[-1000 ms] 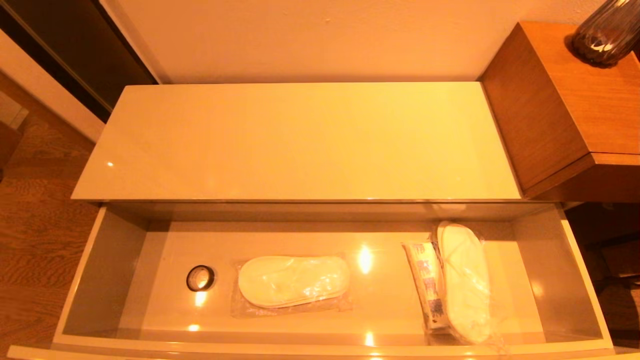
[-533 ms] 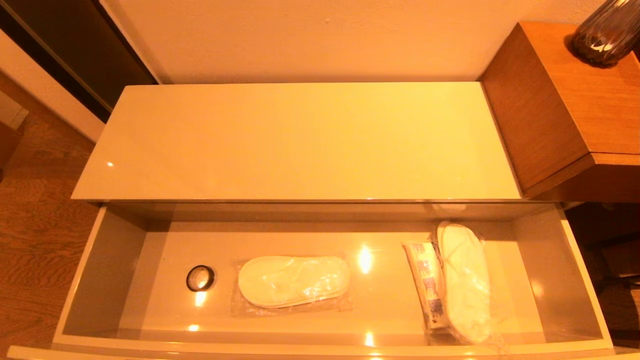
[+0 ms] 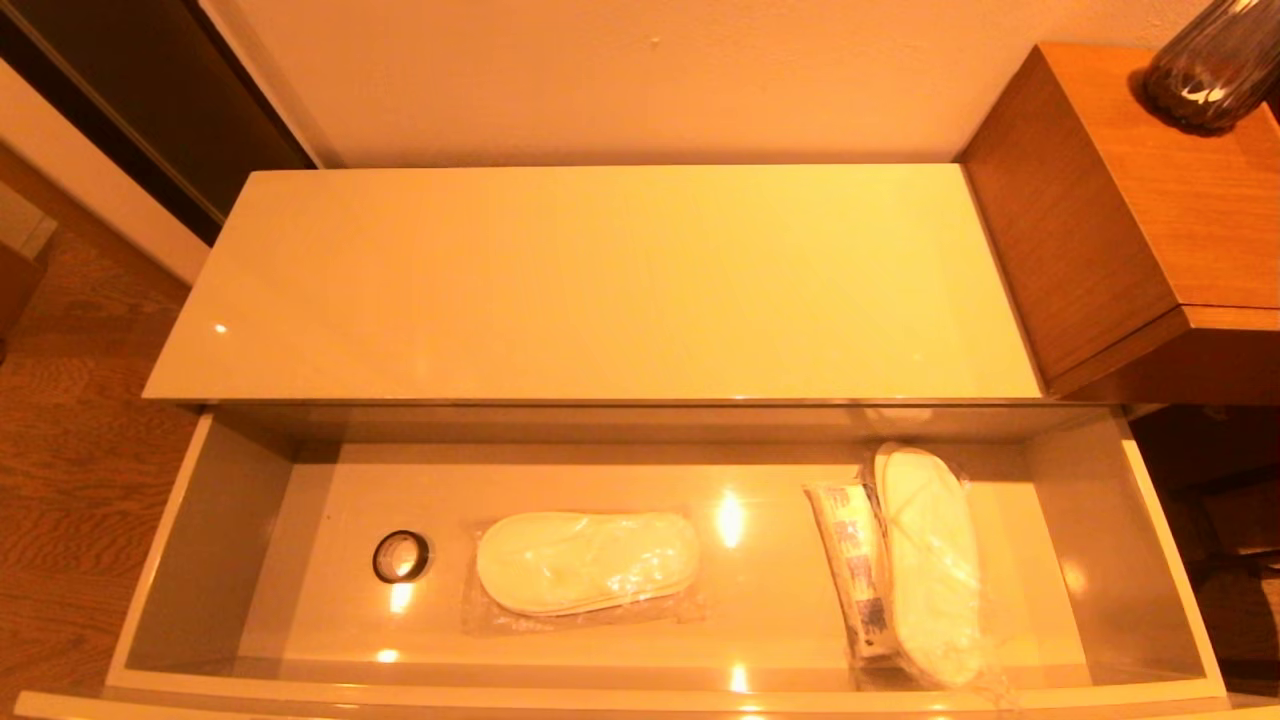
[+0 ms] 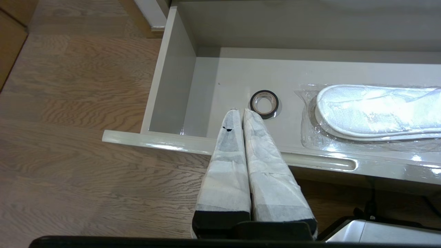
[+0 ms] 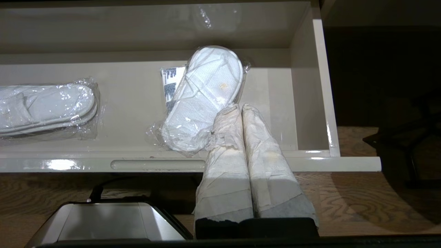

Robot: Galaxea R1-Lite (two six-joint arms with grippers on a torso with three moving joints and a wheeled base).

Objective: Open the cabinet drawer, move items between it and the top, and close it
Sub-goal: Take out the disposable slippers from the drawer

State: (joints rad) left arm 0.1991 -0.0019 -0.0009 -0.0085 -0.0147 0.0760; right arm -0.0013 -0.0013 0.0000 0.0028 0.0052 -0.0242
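The wide cream cabinet drawer (image 3: 215,520) stands pulled out below the bare glossy top (image 3: 600,280). Inside lie a small black tape ring (image 3: 401,556), bagged white slippers (image 3: 586,562) in the middle, and at the right a second bagged slipper (image 3: 930,565) resting against the white packet with blue print (image 3: 855,565). Neither arm shows in the head view. My left gripper (image 4: 240,111) is shut and empty, hanging over the drawer's front rail near the tape ring (image 4: 264,103). My right gripper (image 5: 237,107) is shut and empty beside the right slipper bag (image 5: 203,96).
A taller brown wooden cabinet (image 3: 1130,220) with a dark vase (image 3: 1215,65) adjoins the top on the right. Wooden floor (image 3: 70,440) lies to the left. The drawer's front rail (image 4: 320,162) has a recessed grip slot. The robot's base (image 5: 103,220) sits below the drawer.
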